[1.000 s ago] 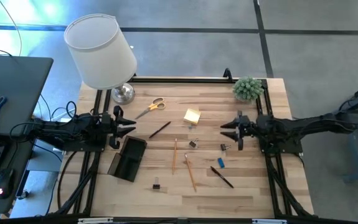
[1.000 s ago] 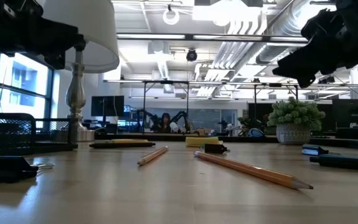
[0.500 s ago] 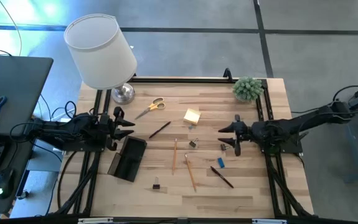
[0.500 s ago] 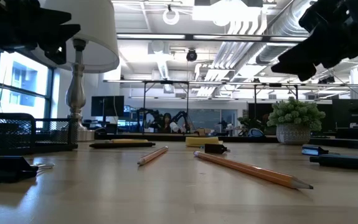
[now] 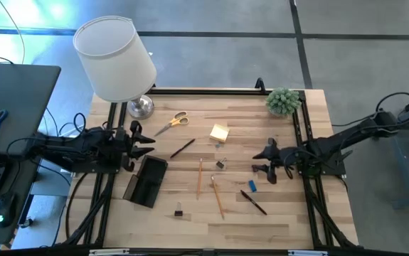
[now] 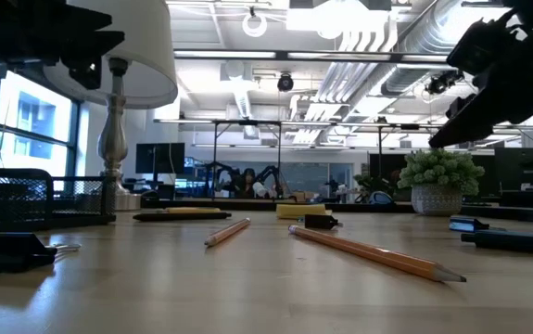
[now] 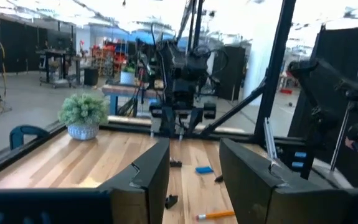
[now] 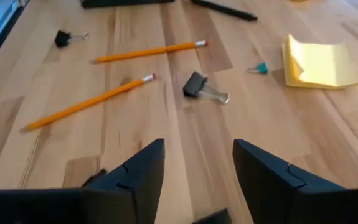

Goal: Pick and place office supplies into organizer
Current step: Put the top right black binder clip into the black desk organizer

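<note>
The organizer [image 5: 146,181] is lying lower left of centre on the bench [image 5: 197,213], supplies scattered to its right; no writing is readable. The right wrist view is showing a binder clip [image 8: 202,86], pencils [image 8: 147,51] and sticky pad [image 8: 319,60] beneath the right gripper [image 8: 197,165], jaws apart. The left gripper [image 5: 146,145], jaws apart, is hanging above the organizer.

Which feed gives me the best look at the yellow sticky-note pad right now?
The right wrist view: the sticky-note pad lies close and unobstructed, its top sheet curling. The high view shows it as a small yellow square mid-table. The low view catches only its thin edge far across the table. The left wrist view shows just a bit of it.
</note>
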